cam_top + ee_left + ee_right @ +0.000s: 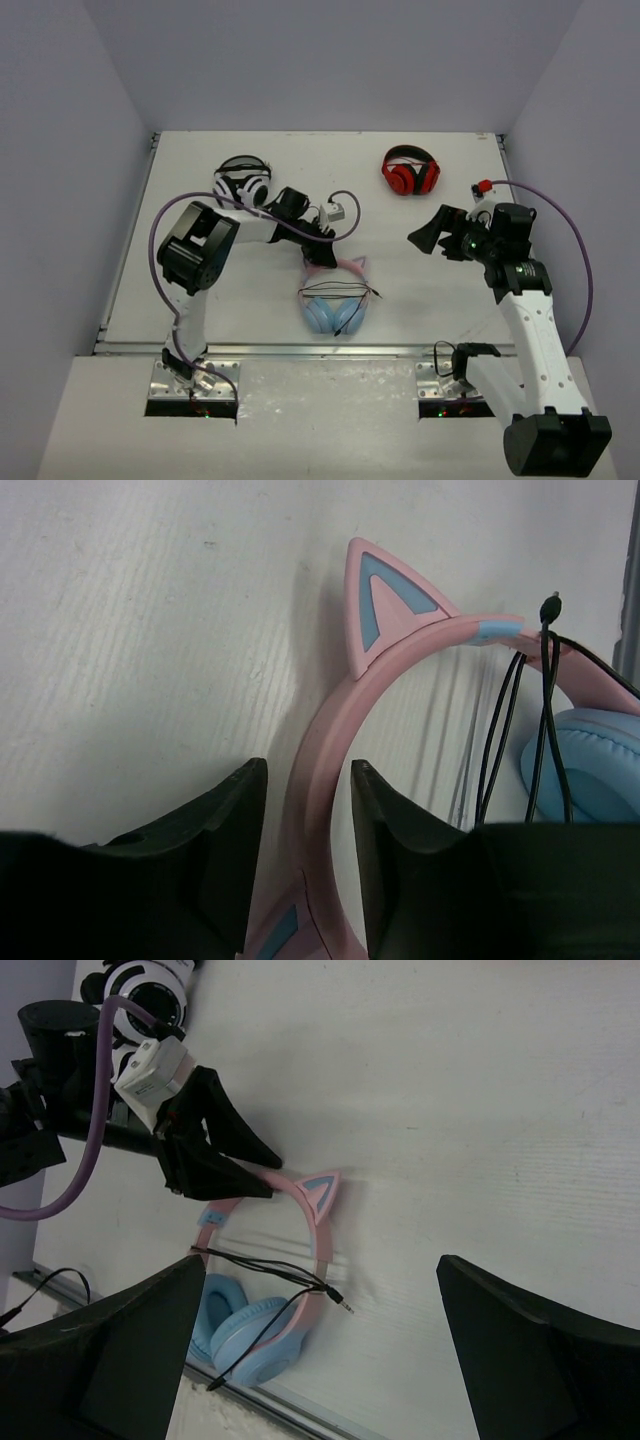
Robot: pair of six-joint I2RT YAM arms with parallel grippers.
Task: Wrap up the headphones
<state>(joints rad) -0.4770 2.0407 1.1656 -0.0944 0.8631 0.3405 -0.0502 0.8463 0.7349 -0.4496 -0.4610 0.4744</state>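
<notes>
The headphones lie flat near the table's front edge, with a pink cat-eared headband and light blue earcups. The thin black cable runs in a few strands across the band above the earcups, and its plug sticks out to one side. My left gripper straddles the top of the headband, open a little, with a gap showing on each side of the band. In the top view this left gripper sits at the far end of the headphones. My right gripper hovers wide open to the right, holding nothing.
White-and-black headphones lie at the back left, close behind the left arm. Red-and-black headphones lie at the back right. The earcups rest close to the table's front edge. Purple cables loop off both arms.
</notes>
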